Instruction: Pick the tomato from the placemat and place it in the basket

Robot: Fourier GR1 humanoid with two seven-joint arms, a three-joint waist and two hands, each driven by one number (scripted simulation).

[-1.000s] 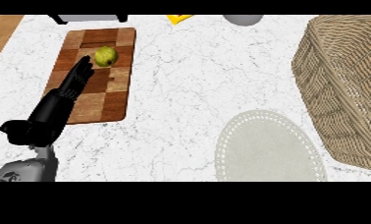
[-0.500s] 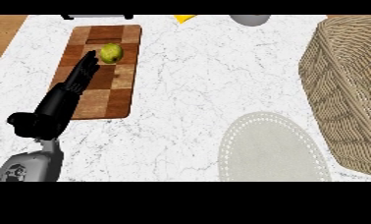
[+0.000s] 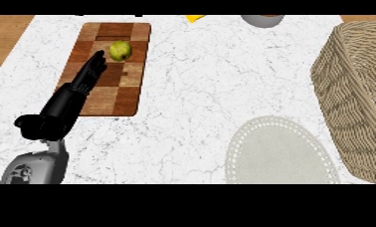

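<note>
Tomato (image 3: 120, 51) sits on the wooden board (image 3: 125, 91) near its far end, at upper left of the head view; yellow-green, shiny, roundish, slightly taller than wide w/ long axis running roughly away from the robot. Left hand (image 3: 70, 99) lies over the board w/ fingers (image 3: 94, 64) straight, reaching toward the tomato, tips just beside its near-left side, holding nothing; contact can't be told. Wicker basket (image 3: 351, 91) at far right, well apart. Pale round placemat (image 3: 279, 154) at lower right.

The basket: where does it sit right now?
In the head view the wicker basket stands at the counter's right edge, just right of the round grey placemat.
</note>
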